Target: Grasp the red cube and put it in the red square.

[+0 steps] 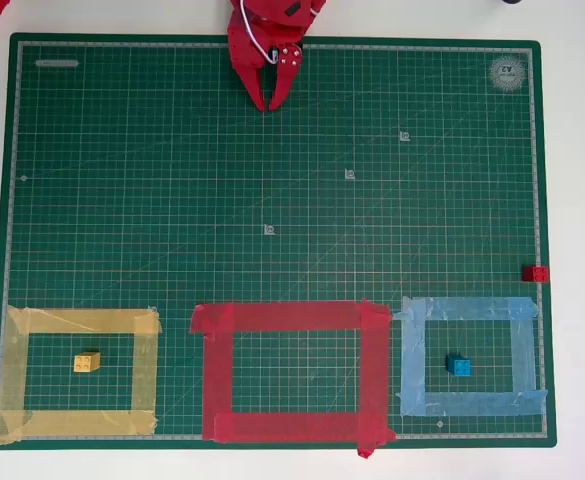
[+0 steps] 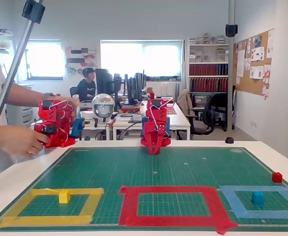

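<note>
Right now I see the tool (image 1: 273,102) at the far edge of the green cutting mat (image 1: 272,180), pointing down with its fingertips pressed together and nothing between them. From overhead, the red cube (image 1: 535,273) sits at the mat's right edge, well apart from the tool and just above the light blue tape outline (image 1: 412,362). I find the red square (image 1: 215,370) in the middle of the near row with nothing inside. A yellow block (image 1: 87,362) lies inside the yellow tape outline (image 1: 144,365), a blue block (image 1: 459,366) inside the light blue one.
</note>
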You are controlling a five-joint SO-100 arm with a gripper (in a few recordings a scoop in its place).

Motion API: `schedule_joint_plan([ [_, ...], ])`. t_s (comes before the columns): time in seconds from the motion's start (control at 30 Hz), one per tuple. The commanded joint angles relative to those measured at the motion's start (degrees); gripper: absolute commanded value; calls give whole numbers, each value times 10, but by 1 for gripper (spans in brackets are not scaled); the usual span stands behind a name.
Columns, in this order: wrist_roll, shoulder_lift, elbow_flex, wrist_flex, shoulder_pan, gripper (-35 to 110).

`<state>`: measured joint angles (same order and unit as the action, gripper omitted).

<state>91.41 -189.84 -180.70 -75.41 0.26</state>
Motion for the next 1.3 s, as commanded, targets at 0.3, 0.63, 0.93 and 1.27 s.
schedule_joint_plan([
  [0.3, 2, -21, -4, -5, 17, 2],
  [0.63, 6, 381, 338, 228, -146, 1],
  [0.93, 5, 841, 764, 419, -388, 1],
  [1.27, 3, 1109, 725, 920, -454, 6],
])
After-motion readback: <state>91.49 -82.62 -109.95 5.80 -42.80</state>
